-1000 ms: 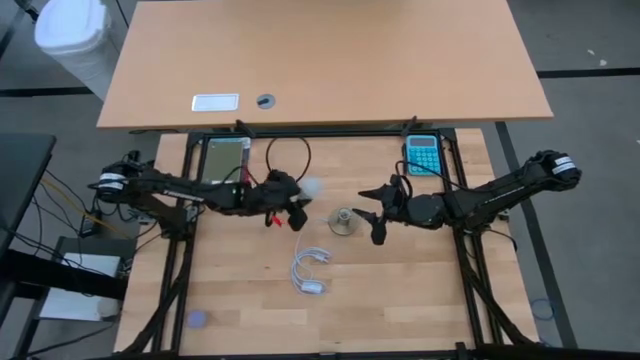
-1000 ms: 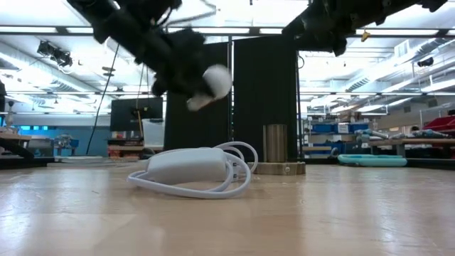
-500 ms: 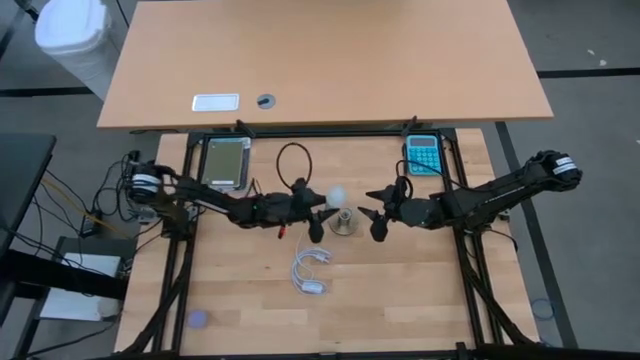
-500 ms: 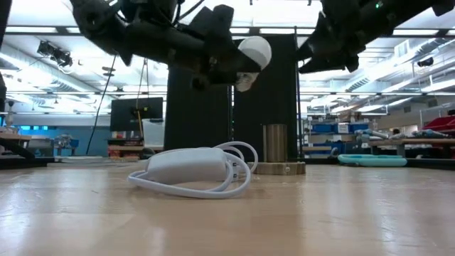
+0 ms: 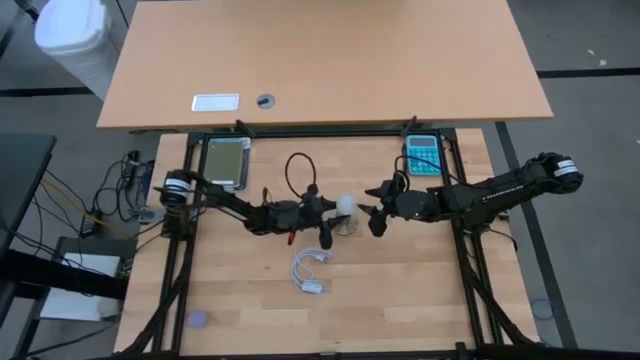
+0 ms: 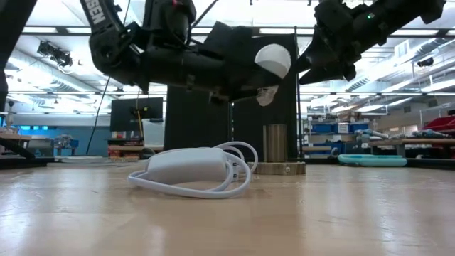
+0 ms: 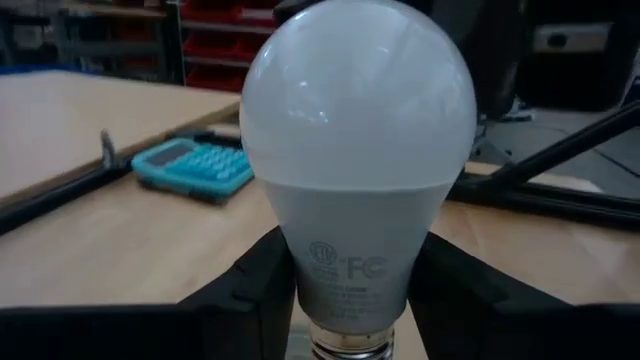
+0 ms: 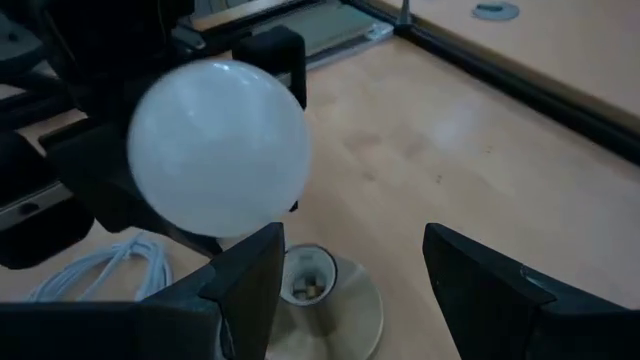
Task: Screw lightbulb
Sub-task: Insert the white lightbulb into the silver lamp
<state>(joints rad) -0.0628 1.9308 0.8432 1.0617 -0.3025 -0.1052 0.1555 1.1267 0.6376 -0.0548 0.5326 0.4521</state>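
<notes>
1. High view: two dark arms reach toward the middle of the wooden table (image 5: 400, 300); the left gripper (image 5: 322, 212) grips one lightbulb (image 5: 346, 205) by its narrow end, the globe pointing mostly up, the right gripper (image 5: 377, 209) just beside it with its fingers spread; one grey socket (image 5: 348, 226) stands on the table under the bulb; one coiled white cable (image 5: 309, 271) lies nearer the front edge; one teal calculator (image 5: 423, 154) rests at the back right; one small bluish disc (image 5: 197, 319) lies at the front left.
2. Low view: the bulb (image 6: 272, 63) hangs in the air, tilted, its base lower than the globe, above and apart from the one upright socket (image 6: 275, 151); the cable (image 6: 195, 171) lies in front of the socket.
3. Left wrist view: two dark fingers (image 7: 258, 285) press both sides of the bulb's (image 7: 357, 160) white neck; the calculator (image 7: 194, 168) lies beyond.
4. Right wrist view: two fingers (image 8: 490, 290) stand apart, holding nothing; the bulb (image 8: 220, 148) is ahead of them; the socket (image 8: 318, 300) sits below.
</notes>
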